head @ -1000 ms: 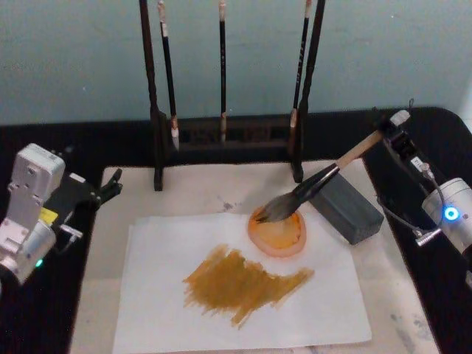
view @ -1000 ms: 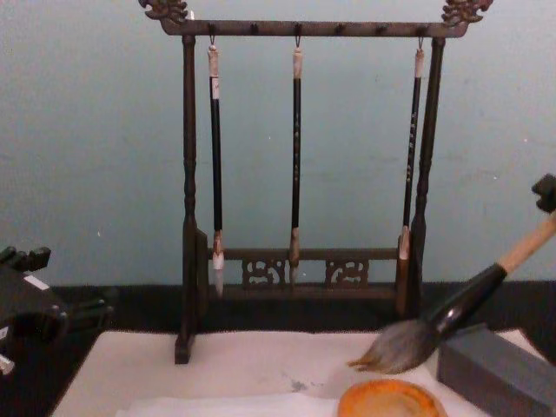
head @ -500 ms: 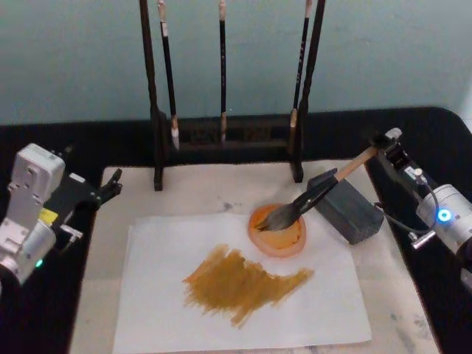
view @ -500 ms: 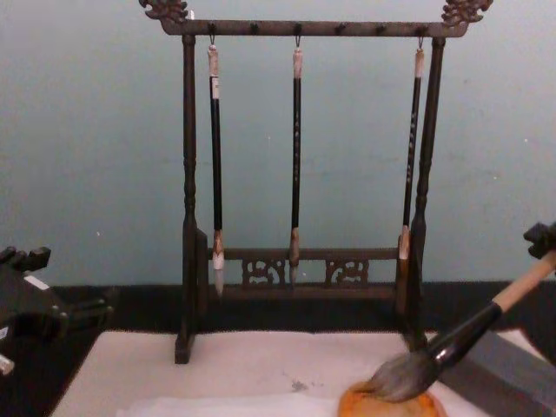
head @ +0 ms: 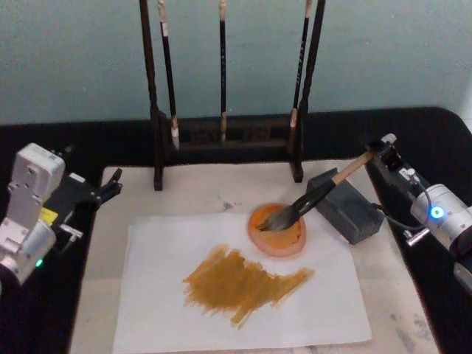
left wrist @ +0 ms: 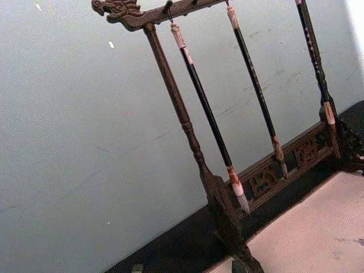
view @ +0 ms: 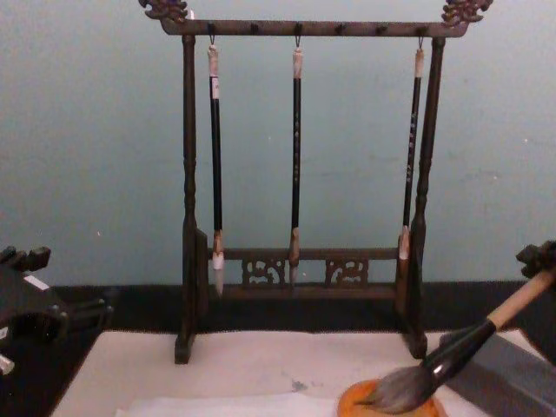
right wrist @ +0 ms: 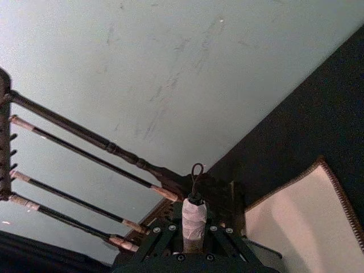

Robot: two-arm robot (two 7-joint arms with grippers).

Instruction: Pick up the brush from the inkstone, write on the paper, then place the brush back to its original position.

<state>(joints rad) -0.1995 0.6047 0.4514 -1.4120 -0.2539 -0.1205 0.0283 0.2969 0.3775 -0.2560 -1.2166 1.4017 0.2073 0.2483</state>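
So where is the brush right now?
Head view, right of centre: the brush slants with its tuft in the inkstone, handle over the grey block, held by the right gripper.

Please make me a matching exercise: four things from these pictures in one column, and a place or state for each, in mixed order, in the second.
1 brush
2 paper
3 right pincer
4 left pincer

a idle, left of the mat
b grips the brush's top
c tuft in the inkstone
d bears an ochre smear

Pairs: 1-c, 2-d, 3-b, 4-a
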